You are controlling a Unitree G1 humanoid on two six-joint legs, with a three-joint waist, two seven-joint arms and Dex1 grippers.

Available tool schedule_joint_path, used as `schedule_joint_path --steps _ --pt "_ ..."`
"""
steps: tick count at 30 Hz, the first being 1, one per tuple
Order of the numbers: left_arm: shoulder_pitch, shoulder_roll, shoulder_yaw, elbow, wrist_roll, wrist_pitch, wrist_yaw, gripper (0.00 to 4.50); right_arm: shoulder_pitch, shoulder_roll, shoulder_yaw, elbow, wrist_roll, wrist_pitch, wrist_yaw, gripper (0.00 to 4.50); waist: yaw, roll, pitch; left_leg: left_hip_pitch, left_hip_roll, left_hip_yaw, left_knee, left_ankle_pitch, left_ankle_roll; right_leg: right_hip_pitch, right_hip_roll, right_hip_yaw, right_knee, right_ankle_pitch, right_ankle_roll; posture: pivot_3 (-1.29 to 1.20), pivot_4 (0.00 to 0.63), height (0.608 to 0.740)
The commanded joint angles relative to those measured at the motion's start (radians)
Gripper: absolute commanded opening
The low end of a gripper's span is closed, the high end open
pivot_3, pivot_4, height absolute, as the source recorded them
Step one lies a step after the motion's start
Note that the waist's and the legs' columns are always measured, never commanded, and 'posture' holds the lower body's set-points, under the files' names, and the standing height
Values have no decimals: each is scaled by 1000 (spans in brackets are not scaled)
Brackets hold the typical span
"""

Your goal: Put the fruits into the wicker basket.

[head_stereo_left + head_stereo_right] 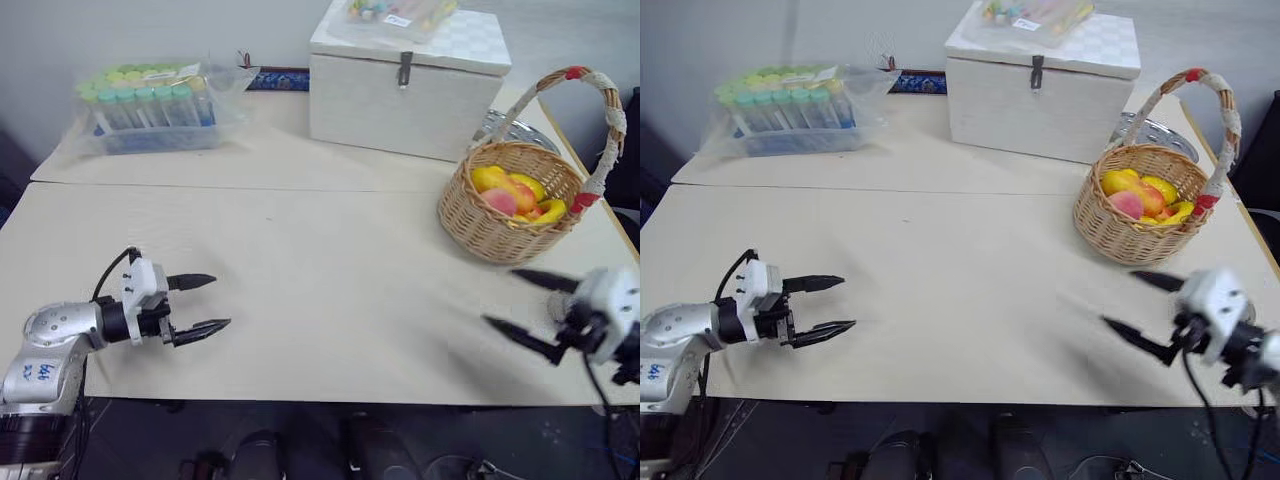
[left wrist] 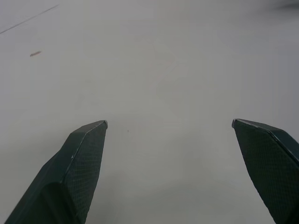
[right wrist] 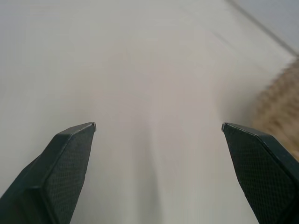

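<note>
The wicker basket [image 1: 510, 210] stands on the table's right side, its cloth-wrapped handle arching above it. Inside lie the fruits [image 1: 520, 195]: yellow ones and a pink-red peach. My right gripper [image 1: 512, 300] hovers open and empty near the front right edge, just in front of the basket, whose blurred side shows in the right wrist view [image 3: 280, 112]. My left gripper [image 1: 212, 303] is open and empty low over the front left of the table, pointing right. Both wrist views show wide-apart fingers [image 2: 84, 154] over bare tabletop.
A white latched box [image 1: 405, 85] stands at the back, with a clear bag of small items on its lid. A plastic bag of tubes [image 1: 150, 105] lies at the back left. A metal plate [image 1: 515, 125] peeks out behind the basket. The table [image 1: 330, 290] has a seam across it.
</note>
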Motion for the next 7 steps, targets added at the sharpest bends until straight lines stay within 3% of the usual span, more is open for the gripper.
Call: schedule_joint_path --steps 1,7 --pt "43 -40 7 -55 30 -68 50 4500 -70 40 109 16 -10 -48 19 4473 5 0 0 0 0 0 0 0 0 0 0 0 0 0 0 0 150 740" --pt "45 -96 -10 -76 117 -173 152 4500 -239 137 238 192 -146 -262 -13 4473 14 0 0 0 0 0 1 0 0 -1 0 0 1 0 0 0 150 740"
